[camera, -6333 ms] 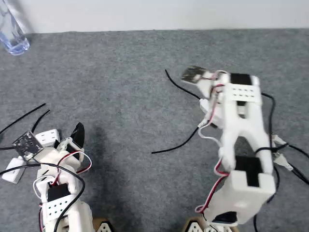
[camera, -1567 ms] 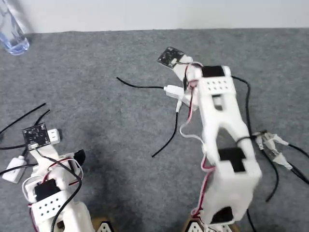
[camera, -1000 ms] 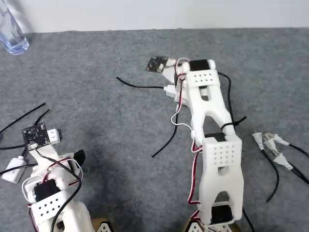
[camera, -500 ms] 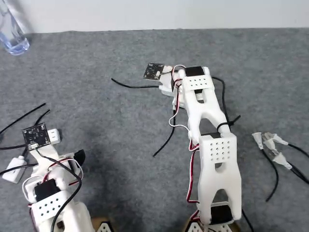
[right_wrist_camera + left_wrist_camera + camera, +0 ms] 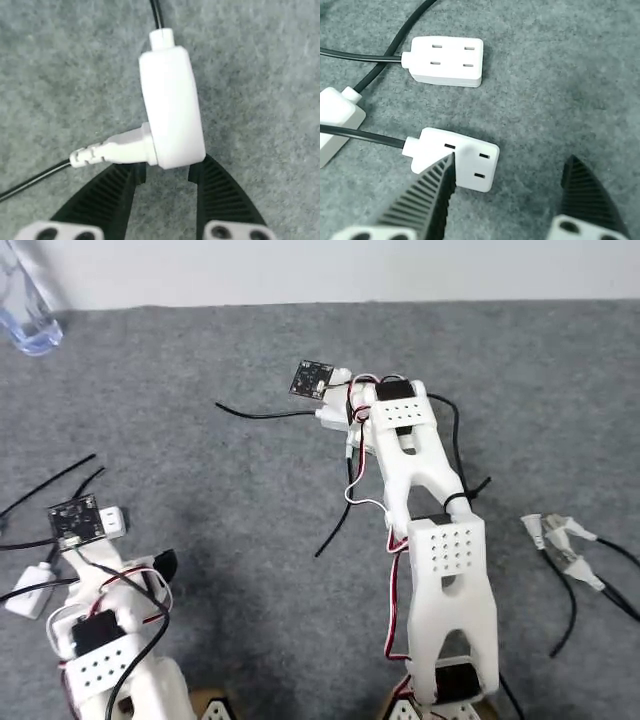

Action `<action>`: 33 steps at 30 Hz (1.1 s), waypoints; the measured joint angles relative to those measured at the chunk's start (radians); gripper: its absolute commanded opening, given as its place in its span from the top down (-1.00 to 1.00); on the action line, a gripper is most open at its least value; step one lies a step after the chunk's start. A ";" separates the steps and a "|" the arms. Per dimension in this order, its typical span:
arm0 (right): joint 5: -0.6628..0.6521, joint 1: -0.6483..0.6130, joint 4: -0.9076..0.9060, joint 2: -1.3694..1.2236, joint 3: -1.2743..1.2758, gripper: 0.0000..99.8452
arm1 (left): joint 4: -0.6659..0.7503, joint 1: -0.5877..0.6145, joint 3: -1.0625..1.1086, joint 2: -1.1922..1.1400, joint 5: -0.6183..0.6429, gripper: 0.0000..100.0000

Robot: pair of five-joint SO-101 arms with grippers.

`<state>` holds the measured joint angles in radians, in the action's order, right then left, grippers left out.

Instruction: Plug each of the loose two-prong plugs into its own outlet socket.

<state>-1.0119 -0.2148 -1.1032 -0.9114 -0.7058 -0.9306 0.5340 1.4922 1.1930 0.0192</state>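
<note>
**Right pincer** (image 5: 169, 171): you are closing it on one end of a white outlet block (image 5: 172, 95), with a black finger to each side, not yet gripping. A white plug (image 5: 125, 147) is seated in the block's side face, and its thin cord (image 5: 35, 180) runs off over the grey carpet. The block's own black cable (image 5: 156, 12) leaves from the opposite end. From above, you find this block past the middle of the tabletop (image 5: 200, 360), toward the far edge, with the right arm (image 5: 445, 560) stretched out to it.

**Left pincer** (image 5: 511, 160): you have it open, fingers wide apart, hanging over the near left corner. One ribbed finger (image 5: 432, 195) overlaps the edge of a white outlet socket (image 5: 465, 160) that lies flat with its slots up. You cannot tell whether they touch. A second outlet socket (image 5: 445, 61) lies just beyond it, also slots up and apart from the first. Each has a black lead. A third white body (image 5: 335, 117) lies beside both.

**Loose plugs** (image 5: 560, 538): you see a small white cluster with dark cords near the right edge, well apart from both pincers.

**Other:** a clear bottle (image 5: 25, 318) stands at the far left corner.
</note>
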 measured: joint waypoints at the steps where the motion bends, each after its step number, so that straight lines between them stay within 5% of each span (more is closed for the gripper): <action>1: 0.005 0.000 -0.020 0.008 0.000 0.73 | 0.000 0.000 0.000 0.000 0.000 0.35; 5: 0.008 -0.002 -0.157 0.054 0.000 0.98 | 0.000 0.000 0.000 0.000 0.000 0.35; 15: 0.084 -0.002 -0.640 0.256 0.000 0.98 | 0.000 0.000 0.000 0.000 0.000 0.35; 33: 0.173 0.037 -0.651 0.809 0.565 0.98 | 0.028 0.000 0.000 0.000 0.000 0.35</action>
<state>-0.8385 -0.1780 -1.7538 -0.1028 -0.1412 -0.9030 0.5340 1.4922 1.1930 0.0192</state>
